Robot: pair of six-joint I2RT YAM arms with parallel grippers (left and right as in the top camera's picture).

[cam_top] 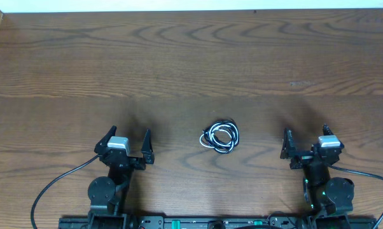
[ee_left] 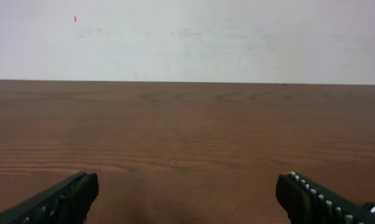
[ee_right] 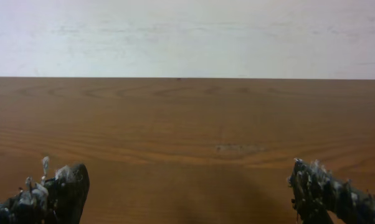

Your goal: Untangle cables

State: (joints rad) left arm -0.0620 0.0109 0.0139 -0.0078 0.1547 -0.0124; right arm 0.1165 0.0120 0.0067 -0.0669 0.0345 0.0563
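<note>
**Item: cables** (cam_top: 219, 137). One white cord and black ones, wound together into a single small knot of loops. It lay flat on the bench (cam_top: 191, 63), toward the robot's side and about midway between the two arms. It was well apart from both claws and touched by neither. Its central position likely put it within reach of either arm. The cords were not yet separated, so the task looked unstarted.

**Item: left claw** (cam_top: 130, 131). Released, jaws spread wide, holding nothing. It sat raised near its base and faced across the bench, to the left of the cables.

**Item: right claw** (cam_top: 306, 129). Also released, spread wide and empty, mirroring the left on the other side of the knot. The matched, drawn-back poses read as a ready stance, with the knot in open space between them.

**Item: arm wires** (cam_top: 51, 184). Thick black leads curved out from the wrists. They were not part of the tangle.

**Notes on views.** Only the overhead view showed the cables and both arms together. Each wrist view looked over bare wood to a pale wall (ee_left: 187, 37). The knot lay off to one side, outside the right frame and just showing at the lower right edge of the left. The left wrist view showed clean dark fingers (ee_left: 63, 198) at the lower corners. The right wrist view showed its fingers (ee_right: 66, 186) flecked with whitish wear, which was too small to make out from overhead.
</note>
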